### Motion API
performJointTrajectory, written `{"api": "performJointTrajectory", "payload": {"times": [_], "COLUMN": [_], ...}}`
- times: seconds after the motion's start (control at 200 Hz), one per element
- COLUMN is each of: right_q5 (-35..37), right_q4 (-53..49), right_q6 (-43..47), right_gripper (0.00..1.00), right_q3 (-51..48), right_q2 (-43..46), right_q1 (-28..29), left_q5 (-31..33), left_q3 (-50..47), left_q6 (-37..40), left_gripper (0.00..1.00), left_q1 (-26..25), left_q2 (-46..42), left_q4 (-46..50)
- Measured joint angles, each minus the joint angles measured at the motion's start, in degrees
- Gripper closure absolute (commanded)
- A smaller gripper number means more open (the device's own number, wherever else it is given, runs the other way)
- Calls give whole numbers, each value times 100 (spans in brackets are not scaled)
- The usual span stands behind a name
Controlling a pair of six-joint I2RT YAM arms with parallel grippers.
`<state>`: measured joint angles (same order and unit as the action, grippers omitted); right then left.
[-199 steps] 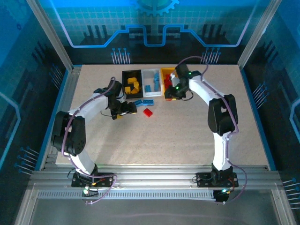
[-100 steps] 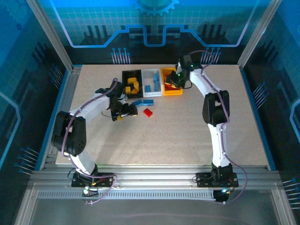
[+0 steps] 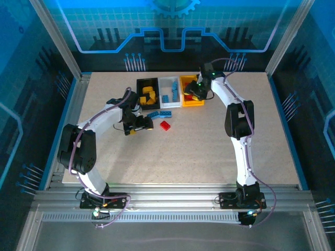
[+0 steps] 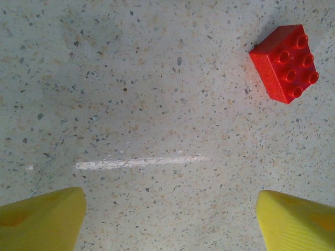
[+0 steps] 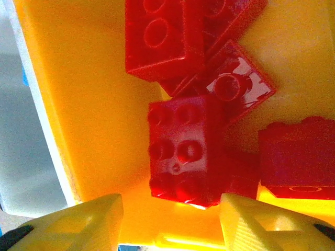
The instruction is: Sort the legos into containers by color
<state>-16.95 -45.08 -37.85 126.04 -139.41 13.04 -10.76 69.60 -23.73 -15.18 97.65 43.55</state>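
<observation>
Top external view, left to right: the left gripper [image 3: 137, 124] hangs low over the speckled beige tabletop [image 3: 209, 151] almost where it was a second ago, jaws a touch wider and gripping nothing; in the left wrist view its yellow fingertips [image 4: 42, 219] stand far apart over bare table, with a small red six-stud plastic brick [image 4: 285, 63] lying loose beyond them to the right. Long blue plastic bricks [image 3: 161, 114] lie just in front of the bins, unmoved. The right gripper [image 3: 193, 93] has changed most; a second ago it was partly closed at the front of the bins, and it now hovers over the yellow-orange open plastic bin [image 3: 184, 79], jaws partly parted (whether one finger grazes a brick I cannot tell).

The black open plastic bin [image 3: 140, 82] holds yellow-orange bricks [image 3: 148, 94]; the white open plastic bin [image 3: 168, 80] beside it holds blue bricks [image 3: 170, 94]; the right wrist view shows glossy red bricks [image 5: 183, 149] heaped at tilted angles in the yellow-orange bin, one six-stud block lying between the fingertips.
</observation>
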Motion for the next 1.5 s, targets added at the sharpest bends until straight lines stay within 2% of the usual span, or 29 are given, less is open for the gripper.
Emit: {"api": "performJointTrajectory", "payload": {"times": [0.12,0.35,0.455,0.555,0.745,0.875,1.161,1.501], "right_q5": [0,-20,-13,74,573,1082,2111,2426], "right_q4": [-31,15,-33,-118,-466,-625,-997,-1196], "right_q6": [164,791,1235,1700,2396,2730,3073,3150], "right_gripper": [46,42,38,35,28,27,26,31], "right_q3": [-284,-1436,-1814,-2028,-1987,-1646,-914,-553], "right_q2": [249,1486,1958,2146,1919,1429,595,181], "right_q1": [0,98,378,911,2133,2555,2671,2684], "left_q5": [-2,-149,-350,-501,-623,-671,-713,-723], "left_q3": [0,-4,-219,-656,-1381,-1602,-1784,-1867], "left_q6": [-39,-326,-575,-885,-1266,-1373,-1390,-1388], "left_gripper": [15,14,14,14,14,14,13,13], "left_q1": [0,2,74,284,850,973,973,973], "left_q2": [0,0,-101,-420,-1239,-1537,-1801,-1803], "left_q4": [-37,-229,-542,-756,-901,-909,-916,-916]}}
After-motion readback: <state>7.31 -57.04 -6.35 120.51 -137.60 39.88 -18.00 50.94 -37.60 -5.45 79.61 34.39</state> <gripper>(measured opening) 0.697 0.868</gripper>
